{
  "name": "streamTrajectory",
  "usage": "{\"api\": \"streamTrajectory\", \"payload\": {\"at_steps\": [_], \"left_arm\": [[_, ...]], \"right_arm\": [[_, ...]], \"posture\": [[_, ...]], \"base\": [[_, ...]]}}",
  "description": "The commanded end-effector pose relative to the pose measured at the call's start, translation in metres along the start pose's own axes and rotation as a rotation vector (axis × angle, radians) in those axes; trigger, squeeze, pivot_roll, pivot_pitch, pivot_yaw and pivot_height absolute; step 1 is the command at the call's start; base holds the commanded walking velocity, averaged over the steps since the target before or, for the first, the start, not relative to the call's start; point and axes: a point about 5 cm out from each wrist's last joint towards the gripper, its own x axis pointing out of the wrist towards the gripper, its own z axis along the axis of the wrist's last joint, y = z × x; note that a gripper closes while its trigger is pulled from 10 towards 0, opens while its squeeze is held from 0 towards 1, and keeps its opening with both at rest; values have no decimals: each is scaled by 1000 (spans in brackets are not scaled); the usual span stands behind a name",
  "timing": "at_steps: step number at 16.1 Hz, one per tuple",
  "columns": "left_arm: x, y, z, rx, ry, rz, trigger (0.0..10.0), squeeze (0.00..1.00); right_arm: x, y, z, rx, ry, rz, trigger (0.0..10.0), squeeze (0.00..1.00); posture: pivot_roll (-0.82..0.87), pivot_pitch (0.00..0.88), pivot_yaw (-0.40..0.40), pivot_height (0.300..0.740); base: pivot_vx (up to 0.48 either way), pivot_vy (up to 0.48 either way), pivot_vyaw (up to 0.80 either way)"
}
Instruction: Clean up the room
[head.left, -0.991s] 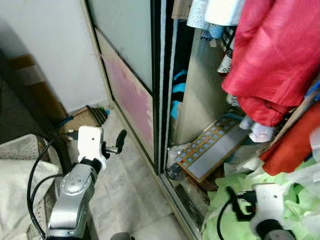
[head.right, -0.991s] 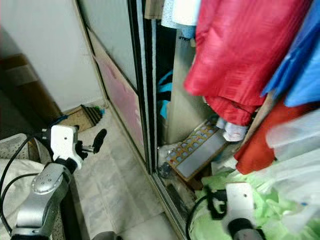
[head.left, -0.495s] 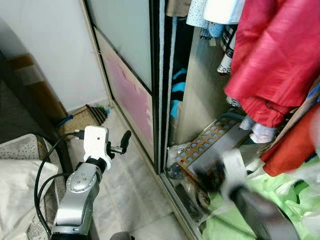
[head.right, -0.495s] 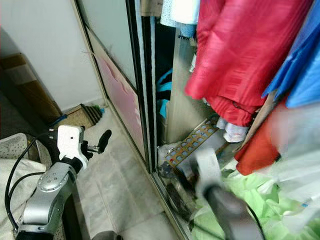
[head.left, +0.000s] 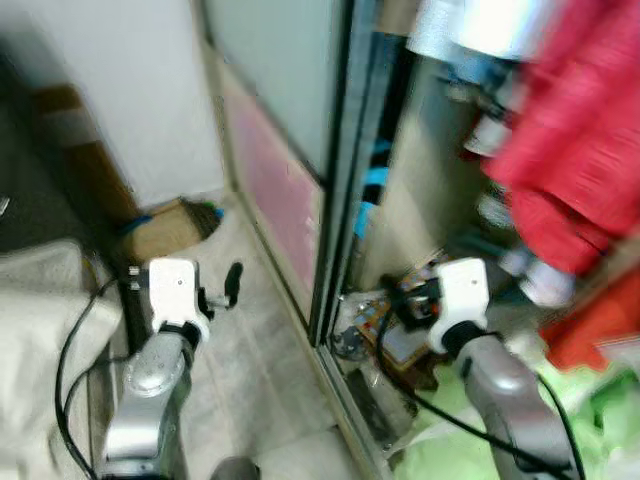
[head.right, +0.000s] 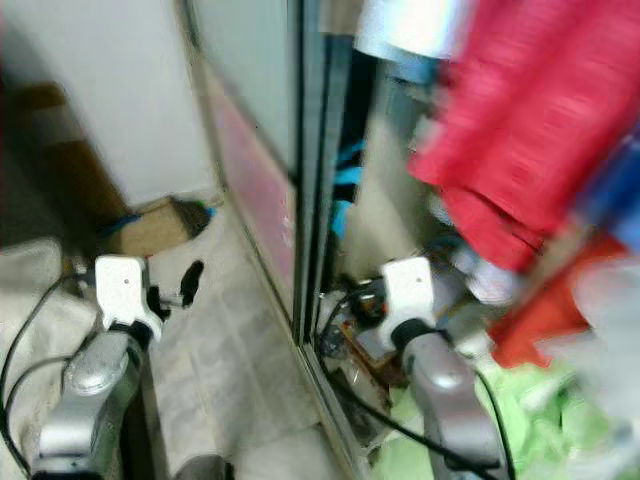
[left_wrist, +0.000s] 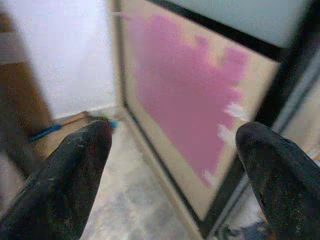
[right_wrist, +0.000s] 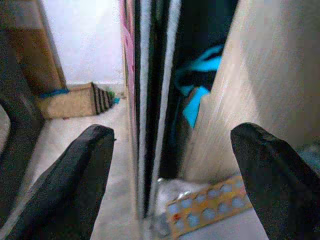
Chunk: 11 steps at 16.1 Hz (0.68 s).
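Wardrobe with dark-framed sliding door (head.left: 330, 170): open. Red hanging garments (head.left: 575, 150) above. Clutter on wardrobe floor: orange perforated board (right_wrist: 210, 210), green plastic bags (head.left: 600, 420); tidying judged barely begun. 2 tools: right tool (right_wrist: 170, 175) fingers apart, empty, facing the opening; left tool (left_wrist: 170, 160) apart, empty, before the pink panel (left_wrist: 185, 100).

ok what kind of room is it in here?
Likely a bedroom, facing an open sliding-door wardrobe. The cues: a red garment hanging with other clothes, the sliding door with its pink lower panel, and clutter on the wardrobe floor, including an orange tray with round holes.
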Motion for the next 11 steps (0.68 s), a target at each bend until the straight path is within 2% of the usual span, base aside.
{"api": "streamTrajectory", "payload": {"at_steps": [1, 3, 8, 11], "left_arm": [[-3, 4, -1, 5, -2, 28, 10000, 0], [-4, 2, -2, 6, -5, 25, 10000, 0], [5, 2, 8, 33, -30, -2, 10000, 0], [7, 0, 11, 41, -26, -1, 10000, 0]], "right_arm": [[1, -2, 2, 1, -14, -8, 10000, 0], [1, -3, -1, 4, -19, -18, 10000, 0], [8, 9, 8, 7, -85, 0, 10000, 0], [10, 9, 8, 6, -98, 2, 10000, 0]], "posture": [[30, 0, -67, 740], [28, 0, -57, 740], [9, 0, -10, 740], [10, 0, -5, 740]], "base": [[0, 0, 794], [0, 0, 794], [0, 0, 794], [0, 0, 794]]}}
